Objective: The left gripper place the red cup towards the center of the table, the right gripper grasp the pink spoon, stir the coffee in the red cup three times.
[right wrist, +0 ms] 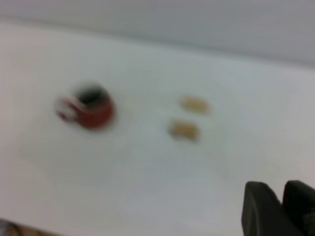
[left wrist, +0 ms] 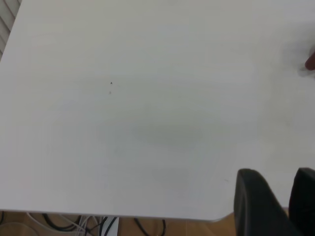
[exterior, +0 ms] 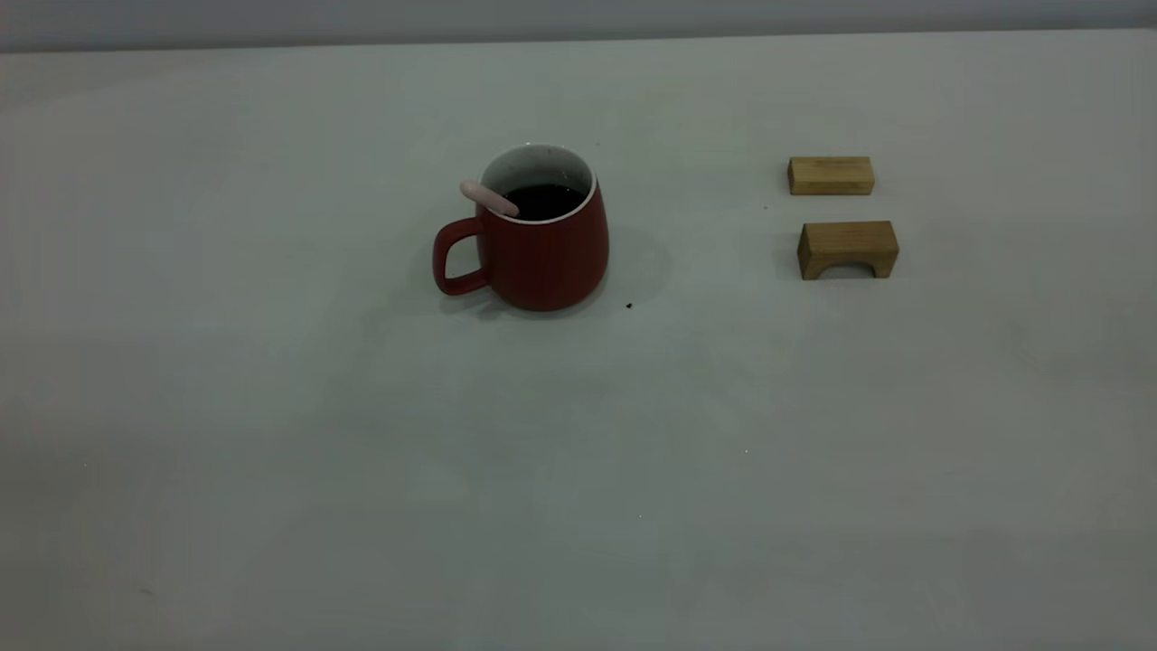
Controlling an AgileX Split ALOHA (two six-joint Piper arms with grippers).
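This looks like a lab or test room, not a home. A big plain off-white worktop [exterior: 271,452] fills almost the whole view, with a bare grey wall [exterior: 578,18] behind it. Only a few things sit on it: a red cup [exterior: 542,249] with a pink spoon [exterior: 488,199] in it, and two small wooden blocks [exterior: 832,175], set out neatly like a test. Past the worktop's edge there is a wood-coloured floor [left wrist: 172,227] with loose black and white cables [left wrist: 78,223]. Black robot claw parts [left wrist: 256,201] show in the corner.
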